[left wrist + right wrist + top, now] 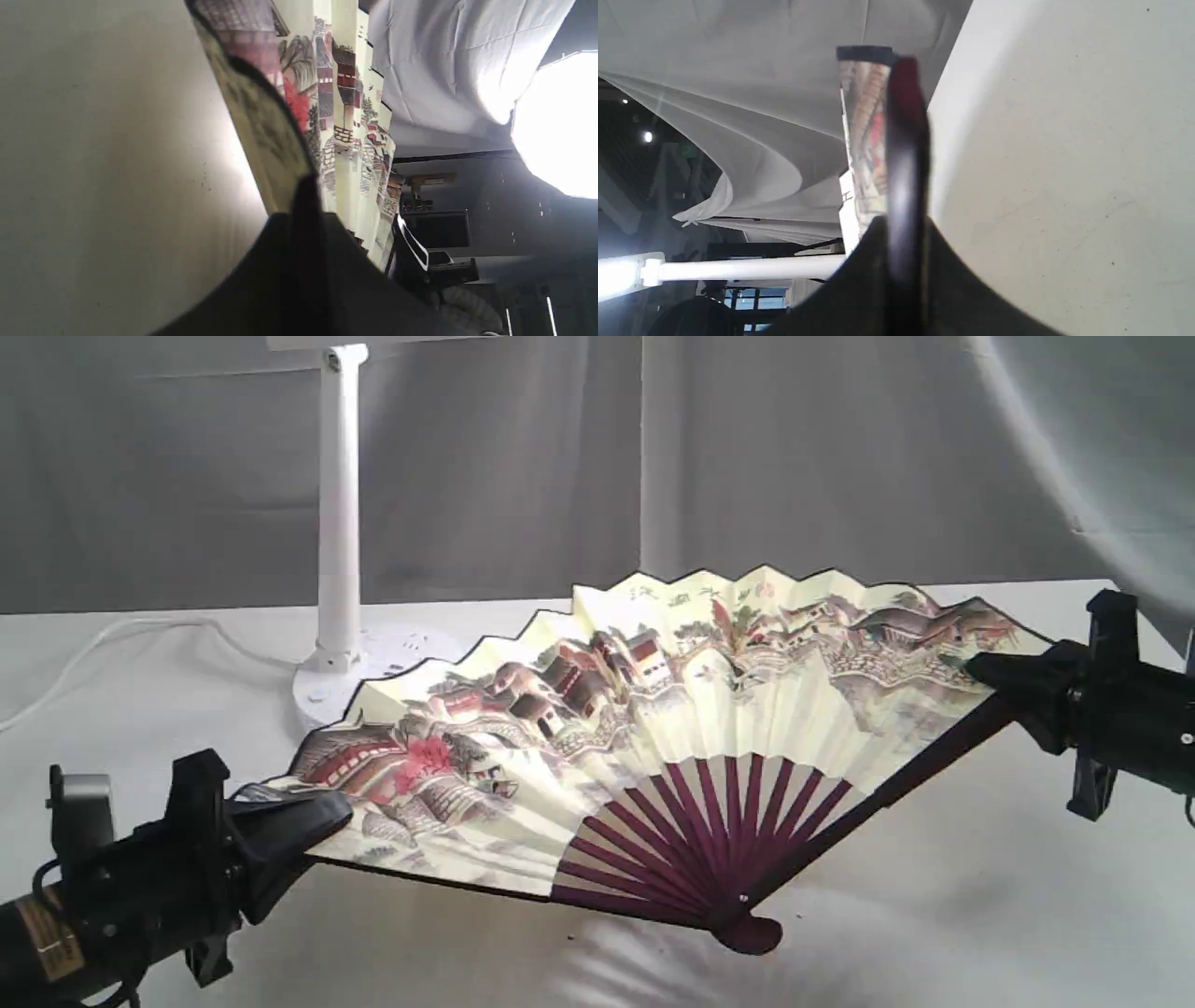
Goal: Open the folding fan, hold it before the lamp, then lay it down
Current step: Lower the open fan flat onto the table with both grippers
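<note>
The chief risk, as I judge it, lies in the two arms failing to move as one; the folding fan (672, 709) is spread wide between them, so any pull apart would strain the cream paper leaf at its end pleats, while any drift together would let the pleats buckle and the fan sag shut; a twist of one wrist against the other could rack the maroon ribs at the pivot. In laying it down, a fast descent could jam the pivot end, which hangs lowest and very near the table (934, 915) (whether it touches I cannot tell), and lever a guard out of its grip. The lamp (338, 523) stands just behind the fan's left part, its round base partly hidden by the leaf's edge, so a backward swing on that side could knock the slim post. The left gripper (327, 821) is closed narrow on the fan's left end, its dark jaws pinching the guard and the outermost pleat, as the left wrist view confirms (306, 200); the right gripper (985, 670) is likewise clamped tight on the right guard near its outer end, the dark stick running straight between its jaws in the right wrist view (906, 224); neither holds anything else.
</note>
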### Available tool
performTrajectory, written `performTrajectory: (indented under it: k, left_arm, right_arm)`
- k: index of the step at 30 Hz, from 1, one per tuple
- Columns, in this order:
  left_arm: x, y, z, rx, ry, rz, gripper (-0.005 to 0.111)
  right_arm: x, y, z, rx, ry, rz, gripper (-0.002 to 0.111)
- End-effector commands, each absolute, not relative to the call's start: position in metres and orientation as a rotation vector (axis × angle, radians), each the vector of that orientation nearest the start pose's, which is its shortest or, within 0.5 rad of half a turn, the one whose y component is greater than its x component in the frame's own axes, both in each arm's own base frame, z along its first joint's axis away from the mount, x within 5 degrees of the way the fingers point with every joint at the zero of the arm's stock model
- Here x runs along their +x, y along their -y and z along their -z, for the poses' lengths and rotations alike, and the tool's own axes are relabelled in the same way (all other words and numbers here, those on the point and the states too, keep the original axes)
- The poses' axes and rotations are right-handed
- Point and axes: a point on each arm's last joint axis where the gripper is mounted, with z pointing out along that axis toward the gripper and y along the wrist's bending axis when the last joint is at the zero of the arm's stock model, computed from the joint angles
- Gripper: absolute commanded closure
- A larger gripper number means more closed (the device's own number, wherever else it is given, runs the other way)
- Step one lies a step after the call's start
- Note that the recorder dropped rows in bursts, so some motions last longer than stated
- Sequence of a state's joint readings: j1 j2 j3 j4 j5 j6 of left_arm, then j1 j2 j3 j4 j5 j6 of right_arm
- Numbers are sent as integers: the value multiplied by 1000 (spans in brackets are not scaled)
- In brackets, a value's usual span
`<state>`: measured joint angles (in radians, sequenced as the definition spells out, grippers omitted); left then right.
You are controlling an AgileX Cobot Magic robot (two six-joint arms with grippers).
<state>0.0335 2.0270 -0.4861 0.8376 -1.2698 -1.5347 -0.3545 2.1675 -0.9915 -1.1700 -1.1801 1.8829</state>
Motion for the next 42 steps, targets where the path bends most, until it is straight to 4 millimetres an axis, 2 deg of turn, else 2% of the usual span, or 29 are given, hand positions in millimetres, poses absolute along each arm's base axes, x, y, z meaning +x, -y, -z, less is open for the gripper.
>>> performTrajectory:
  k: [1, 5, 8, 13, 15, 27, 32, 37, 39, 42]
  left_arm:
    - [270, 54, -64, -685, -2090, 1400, 107]
    - [272, 54, -41, -744, -2138, 1396, 107]
    - [270, 54, -27, -776, -2171, 1391, 107]
    - [268, 53, -18, -776, -2185, 1354, 107]
    - [268, 52, -17, -774, -2186, 1344, 107]
    - [269, 52, -17, -774, -2182, 1336, 107]
    - [269, 52, -17, -774, -2182, 1336, 103]
    - [266, 50, -16, -784, -2179, 1307, 103]
    - [261, 47, -14, -832, -2168, 1251, 107]
    - [257, 43, -16, -866, -2153, 1204, 107]
  right_arm:
    - [369, 54, -108, 699, -1859, -1503, 108]
    - [366, 53, -94, 734, -1881, -1510, 108]
    - [363, 53, -64, 837, -1900, -1526, 108]
    - [356, 51, -24, 918, -1937, -1514, 108]
    - [355, 51, -16, 930, -1940, -1504, 108]
    - [354, 51, -16, 941, -1946, -1519, 108]
    - [354, 51, -16, 956, -1943, -1526, 108]
    - [350, 64, -16, 988, -1936, -1524, 108]
    - [345, 71, -14, 1018, -1925, -1515, 108]
    - [340, 71, -12, 1056, -1910, -1503, 108]
